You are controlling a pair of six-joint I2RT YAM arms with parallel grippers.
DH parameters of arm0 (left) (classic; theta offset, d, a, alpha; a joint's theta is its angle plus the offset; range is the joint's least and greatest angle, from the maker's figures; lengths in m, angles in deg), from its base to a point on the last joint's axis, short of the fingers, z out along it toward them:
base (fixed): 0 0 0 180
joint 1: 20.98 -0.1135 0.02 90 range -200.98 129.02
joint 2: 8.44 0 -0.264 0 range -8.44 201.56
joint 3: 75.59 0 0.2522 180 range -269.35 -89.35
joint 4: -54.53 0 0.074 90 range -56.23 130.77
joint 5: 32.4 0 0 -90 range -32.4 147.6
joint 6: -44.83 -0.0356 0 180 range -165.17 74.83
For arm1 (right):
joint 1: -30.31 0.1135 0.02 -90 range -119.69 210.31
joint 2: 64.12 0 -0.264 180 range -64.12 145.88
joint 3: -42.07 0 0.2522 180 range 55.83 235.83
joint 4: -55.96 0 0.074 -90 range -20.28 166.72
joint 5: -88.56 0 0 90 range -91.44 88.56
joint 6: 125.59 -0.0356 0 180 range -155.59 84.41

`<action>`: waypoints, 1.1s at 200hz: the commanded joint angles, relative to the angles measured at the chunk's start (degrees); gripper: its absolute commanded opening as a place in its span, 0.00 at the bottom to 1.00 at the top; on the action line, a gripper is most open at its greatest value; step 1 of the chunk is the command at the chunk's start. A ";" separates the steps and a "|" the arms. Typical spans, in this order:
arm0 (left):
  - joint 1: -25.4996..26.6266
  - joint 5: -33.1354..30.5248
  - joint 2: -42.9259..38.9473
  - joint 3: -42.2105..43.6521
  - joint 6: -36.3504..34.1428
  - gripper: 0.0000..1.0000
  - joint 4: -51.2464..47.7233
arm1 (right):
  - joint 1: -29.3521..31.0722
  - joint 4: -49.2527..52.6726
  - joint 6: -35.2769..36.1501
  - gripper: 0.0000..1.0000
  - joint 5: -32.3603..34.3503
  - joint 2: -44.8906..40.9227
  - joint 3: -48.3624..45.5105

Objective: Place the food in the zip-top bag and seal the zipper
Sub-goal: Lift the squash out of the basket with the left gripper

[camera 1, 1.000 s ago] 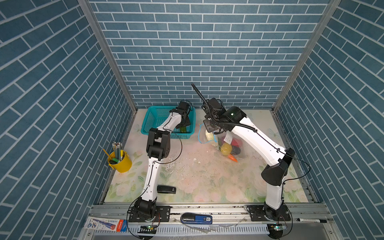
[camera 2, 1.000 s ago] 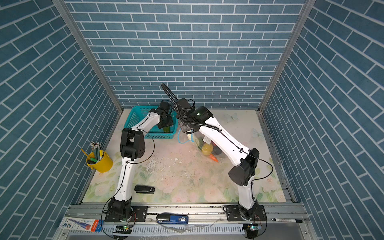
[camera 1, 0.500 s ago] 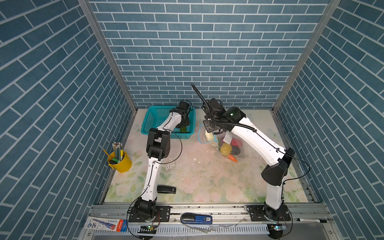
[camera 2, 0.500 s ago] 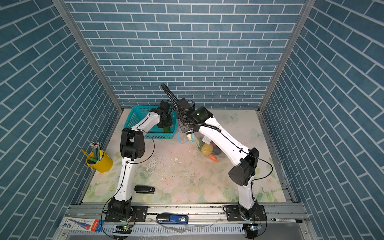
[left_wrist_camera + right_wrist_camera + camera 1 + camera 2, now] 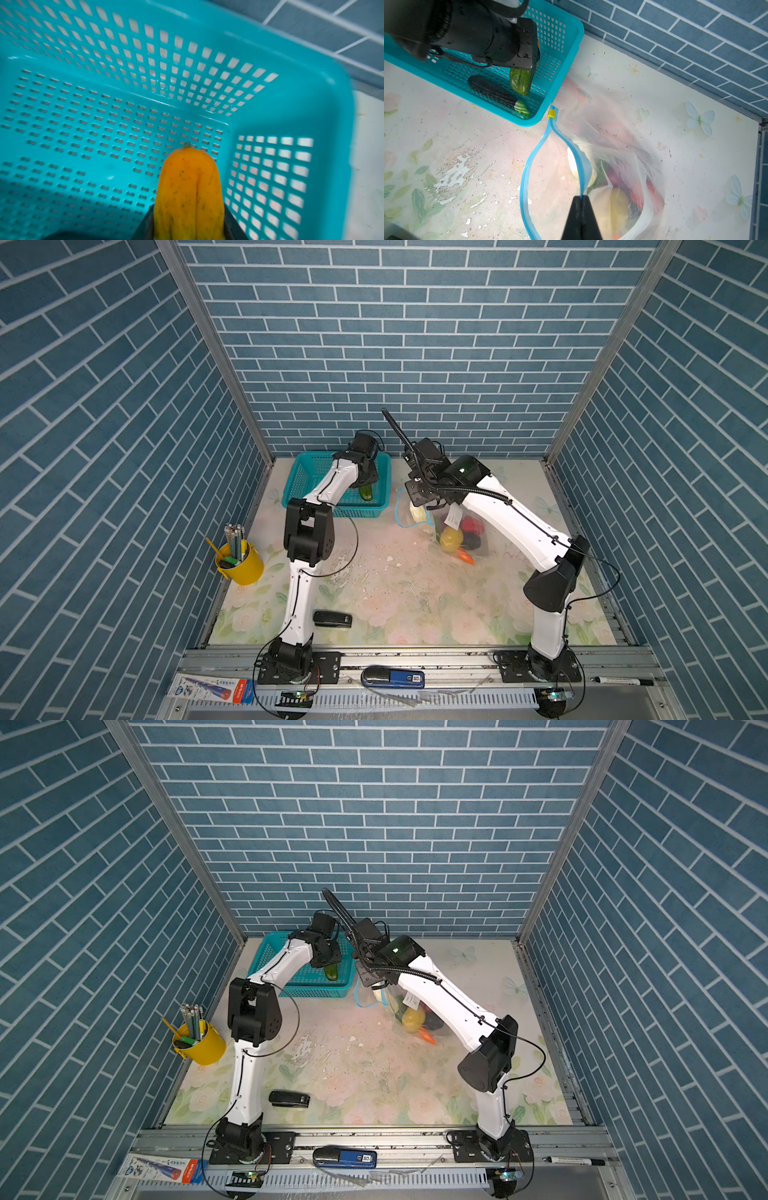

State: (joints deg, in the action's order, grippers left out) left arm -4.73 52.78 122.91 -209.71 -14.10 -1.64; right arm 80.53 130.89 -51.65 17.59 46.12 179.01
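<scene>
Teal basket (image 5: 361, 511) at the back, clear bag (image 5: 612, 133) just beside it, mouth gaping, most food (image 5: 452, 539) inside. Left gripper (image 5: 529, 64) above the basket, clamped on a green-orange veggie (image 5: 520, 82). Right gripper (image 5: 580, 204) pinched tight on the blue zipper (image 5: 535, 149).

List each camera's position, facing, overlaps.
Top views: high in front, looking down on the table; left arm, right arm whole.
Left wrist: behind the left gripper, looking into the teal basket; fingers hold the green-orange piece.
Right wrist: behind the right gripper, looking at the zip-top bag; fingers pinch the zipper.
Shared: all show basket and piece.
</scene>
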 commanded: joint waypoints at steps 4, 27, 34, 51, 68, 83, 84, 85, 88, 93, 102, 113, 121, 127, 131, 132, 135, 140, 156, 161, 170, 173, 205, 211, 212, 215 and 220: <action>-0.17 0.34 -4.96 4.37 -0.14 0.40 1.00 | -0.28 -0.76 0.98 0.00 -0.22 -2.65 -1.74; -0.10 1.01 -8.59 8.36 0.25 0.40 2.25 | -0.33 -1.15 0.76 0.00 -0.52 -2.79 -2.10; -0.08 1.43 -9.84 9.72 0.62 0.40 2.59 | -0.27 -1.21 0.67 0.00 -0.65 -2.81 -2.08; 0.18 2.53 -13.37 13.47 1.37 0.40 3.99 | -0.38 -1.39 0.41 0.00 -0.90 -2.85 -2.19; 0.86 3.10 -17.54 17.76 1.67 0.40 5.96 | -0.43 -1.57 0.15 0.00 -1.27 -3.03 -2.54; 1.51 3.27 -20.91 20.62 1.53 0.40 6.69 | -0.40 -1.84 -0.18 0.00 -1.79 -3.09 -2.98; 1.55 3.21 -21.11 20.78 1.53 0.40 6.67 | -0.39 -1.88 -0.19 0.00 -1.79 -3.09 -3.01; 1.62 3.14 -21.38 20.95 1.54 0.40 6.65 | -0.39 -1.95 -0.16 0.00 -1.84 -3.10 -3.02; 1.79 2.93 -22.06 21.40 1.54 0.40 6.60 | -0.38 -1.97 -0.28 0.00 -1.95 -3.14 -3.09; 2.03 2.66 -23.04 22.40 1.47 0.40 6.62 | -0.39 -2.03 -0.34 0.00 -2.19 -3.18 -3.24; 2.51 2.07 -25.46 24.49 1.47 0.40 7.02 | -0.38 -2.26 -0.47 0.00 -2.37 -3.26 -3.46; 2.96 2.11 -28.20 27.26 2.02 0.40 8.01 | -0.38 -2.50 -0.62 0.00 -2.62 -3.31 -3.70; 3.41 2.27 -30.22 29.30 2.38 0.40 8.77 | -0.43 -2.63 -0.69 0.00 -2.68 -3.28 -3.90; 3.87 2.27 -31.60 30.62 2.73 0.40 9.28 | -0.39 -2.72 -0.65 0.00 -2.68 -3.38 -4.01; 4.13 2.44 -32.44 31.55 2.83 0.40 9.64 | -0.38 -2.80 -0.71 0.00 -2.68 -3.43 -4.03; 4.13 2.48 -32.63 31.74 2.93 0.40 9.72 | -0.43 -2.80 -0.72 0.00 -2.68 -3.44 -4.01; 4.38 2.58 -33.25 32.41 3.02 0.40 9.92 | -0.41 -2.92 -0.73 0.00 -2.68 -3.45 -4.14; 4.69 2.70 -34.24 33.26 3.25 0.40 10.13 | -0.40 -2.93 -0.73 0.00 -2.72 -3.44 -4.16; 5.84 3.64 -36.94 35.78 4.27 0.40 10.67 | -0.40 -3.22 -0.67 0.00 -2.69 -3.57 -4.60; 6.14 3.95 -37.62 36.43 4.59 0.40 10.71 | -0.53 -3.25 -0.44 0.00 -2.41 -3.59 -4.68; 6.79 4.68 -38.99 37.49 5.13 0.40 10.77 | -0.55 -3.01 -0.09 0.00 -1.24 -3.63 -4.65; 6.97 4.93 -39.43 37.84 5.22 0.40 10.94 | -0.50 -2.99 0.01 0.00 -0.87 -3.70 -4.69; 9.52 6.93 -44.84 42.81 3.33 0.40 14.94 | -0.87 -3.44 0.26 0.00 -0.43 -4.39 -5.19; 9.85 7.93 -45.68 43.81 2.39 0.40 16.18 | -0.91 -3.55 0.12 0.00 -0.71 -4.35 -5.31; 9.89 8.00 -45.89 43.98 2.27 0.40 16.33 | -0.91 -3.58 0.13 0.00 -0.73 -4.38 -5.31; 10.04 8.21 -46.29 44.34 2.03 0.40 16.69 | -0.90 -3.64 0.12 0.00 -0.97 -4.39 -5.38; 10.18 8.54 -46.75 44.98 1.52 0.40 17.54 | -0.89 -3.68 0.12 0.00 -1.25 -4.40 -5.39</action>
State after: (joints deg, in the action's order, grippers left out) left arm 4.27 58.68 79.66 -167.37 -10.16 11.04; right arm 80.01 127.74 -51.75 15.92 44.50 175.01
